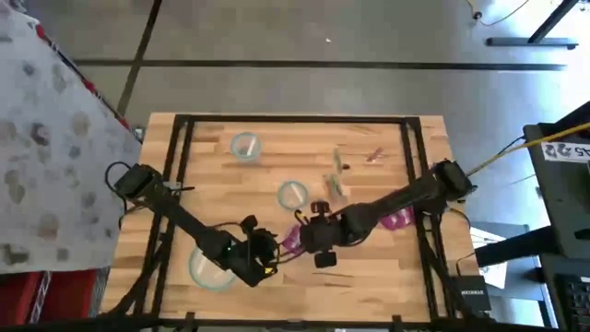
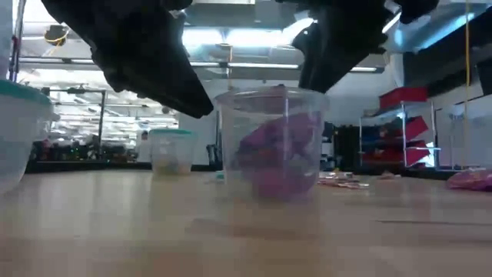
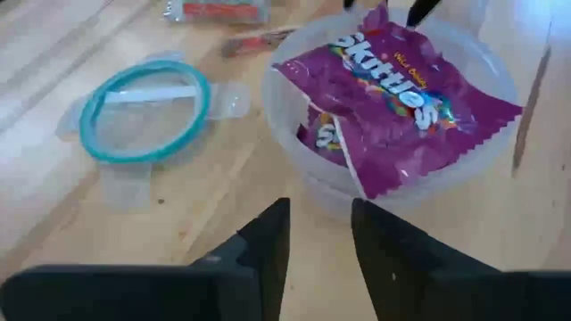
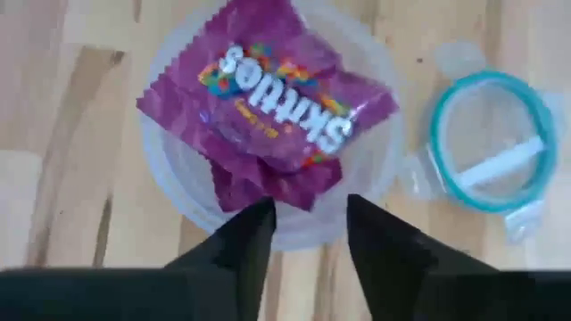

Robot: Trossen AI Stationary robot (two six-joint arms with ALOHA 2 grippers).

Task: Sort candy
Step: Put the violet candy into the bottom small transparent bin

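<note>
A clear tub point(image 1: 293, 238) point(image 2: 269, 138) stands on the wooden table with magenta-purple Skittles packets point(image 3: 393, 89) point(image 4: 268, 107) in it. The top packet lies tilted inside the tub. My right gripper point(image 4: 308, 227) point(image 1: 313, 231) hovers open over the tub's edge, one finger on either side of the packet's corner, apart from it. My left gripper point(image 3: 317, 241) point(image 1: 263, 251) is open just beside the tub on its left near side. More purple packets point(image 1: 398, 219) and thin greenish point(image 1: 336, 180) and pink pieces point(image 1: 373, 154) lie on the table's right half.
A teal-rimmed lid point(image 3: 143, 107) point(image 4: 491, 143) lies flat next to the tub. Teal-rimmed bowls stand at the far left point(image 1: 244, 146) and the near left point(image 1: 210, 267). Reddish wrapped pieces point(image 3: 259, 40) lie beyond the lid. A black frame point(image 1: 184, 120) borders the table.
</note>
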